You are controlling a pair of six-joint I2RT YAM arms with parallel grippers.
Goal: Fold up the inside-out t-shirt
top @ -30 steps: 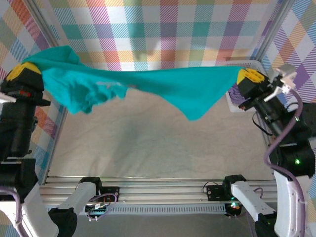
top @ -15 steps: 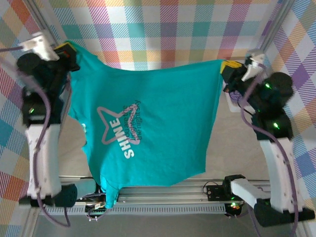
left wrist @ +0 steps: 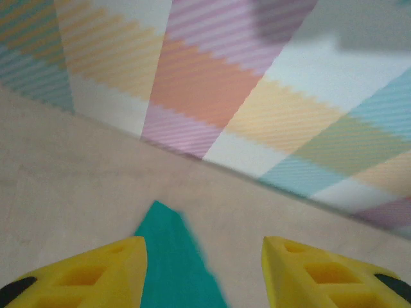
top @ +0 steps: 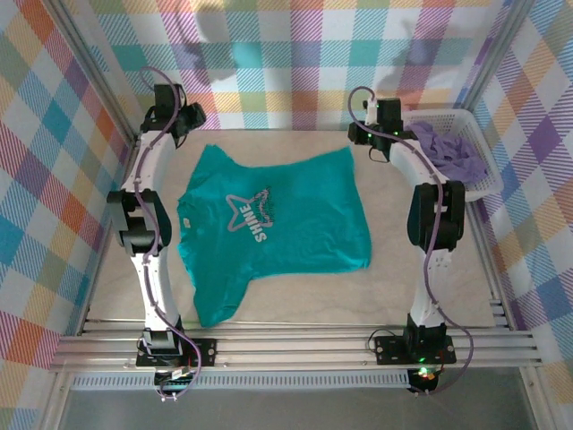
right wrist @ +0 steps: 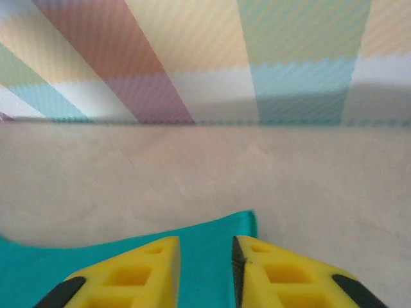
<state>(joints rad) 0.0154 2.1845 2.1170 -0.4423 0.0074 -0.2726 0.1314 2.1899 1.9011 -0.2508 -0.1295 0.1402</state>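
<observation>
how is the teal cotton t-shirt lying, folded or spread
Spread: the teal cotton t-shirt lies flat on the beige table, print up, no fold visible.

Shows the teal t-shirt (top: pixel 269 233) spread flat on the tabletop (top: pixel 304 305), pale "SHINE" star print up, lightly wrinkled.

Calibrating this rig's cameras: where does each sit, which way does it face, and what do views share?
Top external: above and behind the bases, looking down on the teal-green cotton t-shirt spread on the beige table; both arms show.
Left wrist: on the left gripper, facing the plaid back wall; its yellow fingers show.
Right wrist: likewise on the right gripper.
Shared: all see the t-shirt.
</observation>
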